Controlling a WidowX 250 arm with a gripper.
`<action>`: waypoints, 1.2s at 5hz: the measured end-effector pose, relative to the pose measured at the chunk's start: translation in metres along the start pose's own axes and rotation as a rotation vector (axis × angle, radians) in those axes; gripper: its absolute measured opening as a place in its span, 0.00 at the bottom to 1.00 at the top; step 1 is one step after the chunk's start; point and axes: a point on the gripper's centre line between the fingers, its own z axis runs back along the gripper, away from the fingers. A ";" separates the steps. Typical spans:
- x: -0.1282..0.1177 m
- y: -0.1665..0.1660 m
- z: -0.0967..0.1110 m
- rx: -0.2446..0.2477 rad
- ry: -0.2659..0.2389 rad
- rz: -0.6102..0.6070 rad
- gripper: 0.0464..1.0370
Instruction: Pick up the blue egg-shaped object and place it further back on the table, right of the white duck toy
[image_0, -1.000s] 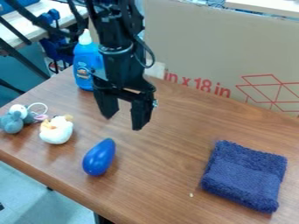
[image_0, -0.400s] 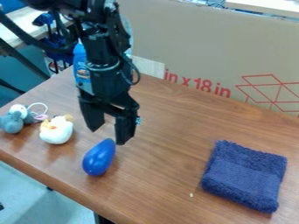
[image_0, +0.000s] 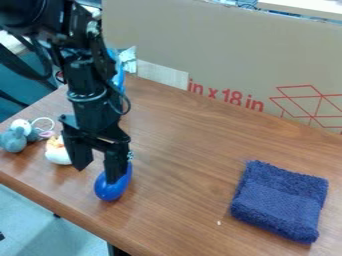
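The black gripper (image_0: 97, 175) hangs at the left of the table, open, with its right finger in front of the upper part of a blue egg-shaped object (image_0: 112, 189). Whether that finger touches it I cannot tell. Partly behind the left finger is a white toy (image_0: 58, 153) with an orange patch. A grey plush toy (image_0: 13, 140) with a white ball and a looped string lies at the far left. On the right side rests a folded dark blue towel (image_0: 280, 201).
A large cardboard box (image_0: 227, 55) with red print stands along the back edge of the wooden table (image_0: 180, 150). Behind the arm, a blue bottle (image_0: 119, 75) is mostly hidden. The table's front edge runs diagonally at lower left.
The gripper has moved left and down, from above and behind the blue object to right at it. It now partly covers the white toy. The objects have stayed put.
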 end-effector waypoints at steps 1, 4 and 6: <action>0.001 0.004 -0.005 -0.041 -0.046 0.002 0.97; 0.012 -0.008 -0.028 -0.155 -0.104 -0.023 0.97; 0.007 0.012 -0.043 -0.107 -0.016 0.067 0.93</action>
